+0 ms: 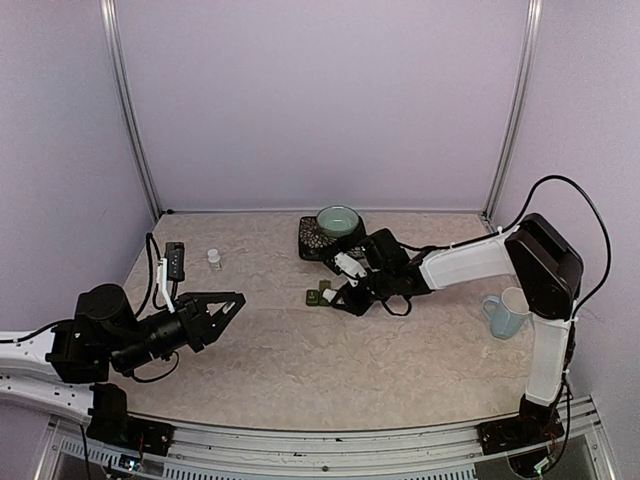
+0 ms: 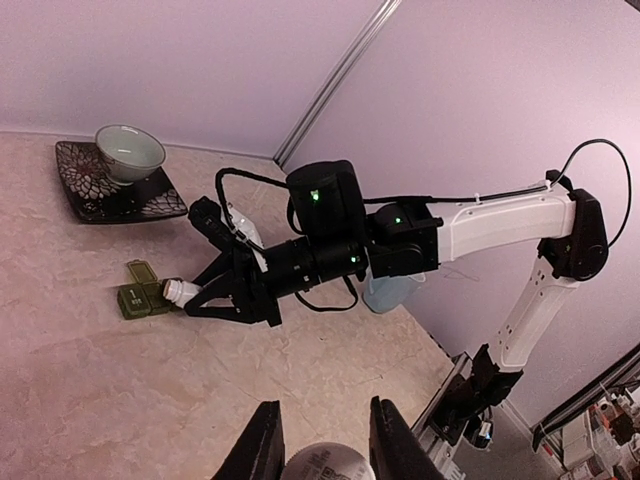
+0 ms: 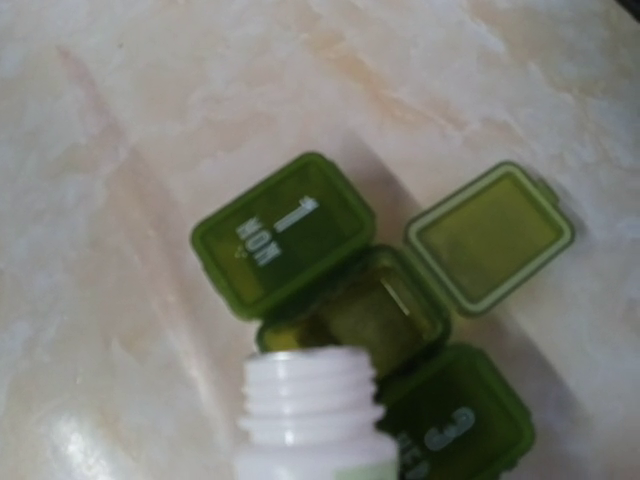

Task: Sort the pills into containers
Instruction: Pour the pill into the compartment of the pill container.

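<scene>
The uncapped pill bottle (image 3: 312, 410), clenched in the right gripper (image 2: 205, 295), pointed at the open middle compartment (image 3: 385, 315) of the green pill organiser (image 3: 290, 235), likely to pour; the left gripper (image 1: 233, 299) held the white cap.

Top: high, wide. Right wrist: close above containers (image 3: 400, 310), seemingly facing down.

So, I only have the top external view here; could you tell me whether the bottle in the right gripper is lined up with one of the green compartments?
Observer: Yes. The right wrist view shows the white bottle uncapped, its mouth pointing at the middle compartment of the green containers.
Operator: Thank you. Is that compartment's lid open?
Observer: Yes, its lid is flipped fully back, while the MON compartment and the third compartment are shut.
</scene>
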Available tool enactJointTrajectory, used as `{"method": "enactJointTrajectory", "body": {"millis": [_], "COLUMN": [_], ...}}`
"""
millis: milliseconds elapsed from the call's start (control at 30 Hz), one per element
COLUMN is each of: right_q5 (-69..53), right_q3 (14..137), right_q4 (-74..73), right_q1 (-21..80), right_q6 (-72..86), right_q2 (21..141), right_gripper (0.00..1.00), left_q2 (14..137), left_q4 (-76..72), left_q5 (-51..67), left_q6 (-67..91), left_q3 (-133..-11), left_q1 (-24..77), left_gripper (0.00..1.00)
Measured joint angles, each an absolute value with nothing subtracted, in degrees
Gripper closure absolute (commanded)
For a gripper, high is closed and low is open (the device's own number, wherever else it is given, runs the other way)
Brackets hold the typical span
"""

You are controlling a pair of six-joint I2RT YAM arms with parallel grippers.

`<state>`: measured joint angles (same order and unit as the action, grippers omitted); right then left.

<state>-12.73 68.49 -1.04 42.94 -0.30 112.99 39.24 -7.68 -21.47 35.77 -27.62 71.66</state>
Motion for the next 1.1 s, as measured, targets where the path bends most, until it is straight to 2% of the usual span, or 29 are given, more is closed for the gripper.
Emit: {"method": "enactJointTrajectory", "body": {"millis": [1100], "right_q5": [-10.2], "right_q3": [76.36], "right_q4": [-11.77], "right_q1": [43.44], "right_q6": [-0.25], "right_q2": [115.66], "right_gripper": [0.82], "left_q2": [37.28], "left_q4": [-8.05], "left_q5": [-21.5], "left_q6": [36.42], "left_q3": [-25.71], "left_q1": [71.66], "left_gripper": [0.72]}}
